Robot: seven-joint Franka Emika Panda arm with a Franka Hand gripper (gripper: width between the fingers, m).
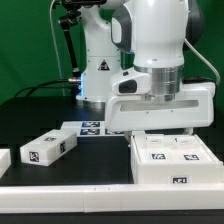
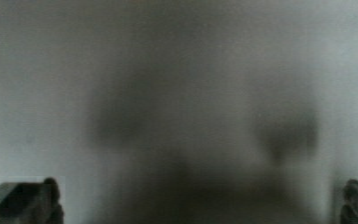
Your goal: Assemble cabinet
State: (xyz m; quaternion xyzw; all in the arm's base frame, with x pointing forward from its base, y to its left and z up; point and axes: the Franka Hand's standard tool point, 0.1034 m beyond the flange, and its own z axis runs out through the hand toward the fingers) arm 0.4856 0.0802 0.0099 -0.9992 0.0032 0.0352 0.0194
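We see the gripper (image 2: 190, 202) spread wide and empty, low behind the cabinet (image 1: 170, 165), which sits near on the worktop (image 1: 30, 115) at the exterior view's right; we judge this an approach to grasp, calling for a straight, centred advance.

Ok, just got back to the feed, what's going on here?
The Panda arm is positioned behind the white cabinet body at the exterior view's right. In the wrist view the end effector is open, its fingers wide apart, with only a blurred pale surface close in front, so nothing is gripped. A loose tagged block lies apart on the black table toward the exterior view's left, with the marker board behind it.
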